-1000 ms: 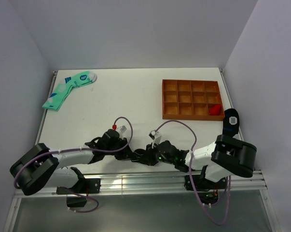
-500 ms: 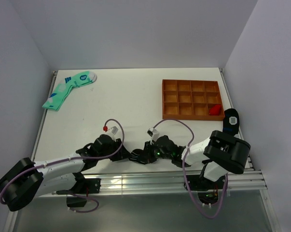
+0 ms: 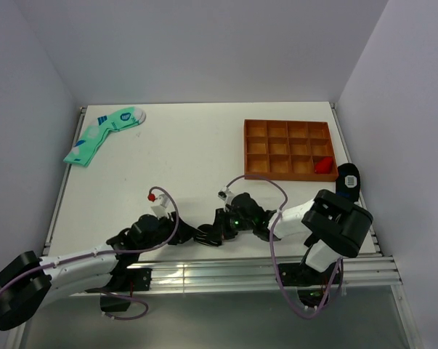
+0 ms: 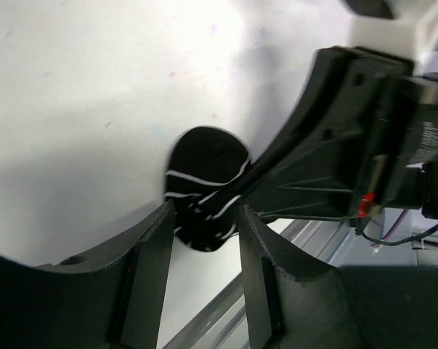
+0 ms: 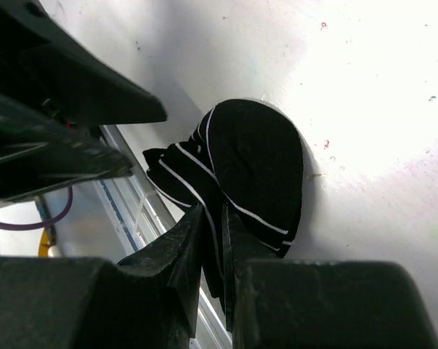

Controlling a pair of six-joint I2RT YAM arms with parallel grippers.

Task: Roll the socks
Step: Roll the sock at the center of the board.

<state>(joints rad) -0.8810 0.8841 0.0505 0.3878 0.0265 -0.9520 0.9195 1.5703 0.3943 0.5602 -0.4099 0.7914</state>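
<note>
The socks (image 5: 258, 156) are a bunched black bundle with thin white stripes, lying at the table's near edge (image 3: 207, 235). My right gripper (image 5: 213, 222) is shut on a fold of the bundle, which fans out beyond its fingertips; it comes in from the right (image 3: 220, 228). My left gripper (image 4: 205, 214) is open, its fingertips on either side of the socks' (image 4: 204, 171) near end without pinching it. In the top view the left gripper (image 3: 188, 234) sits just left of the bundle, facing the right one.
Mint-green socks with blue marks (image 3: 102, 134) lie at the far left. An orange compartment tray (image 3: 288, 149) holds a red item (image 3: 322, 165) at the far right. A dark object (image 3: 347, 179) sits by the right wall. The metal rail (image 3: 226, 273) runs just below the grippers.
My left gripper has opened, let go of the socks and drawn back to the left. My right gripper stays shut on the bundle and has barely moved.
</note>
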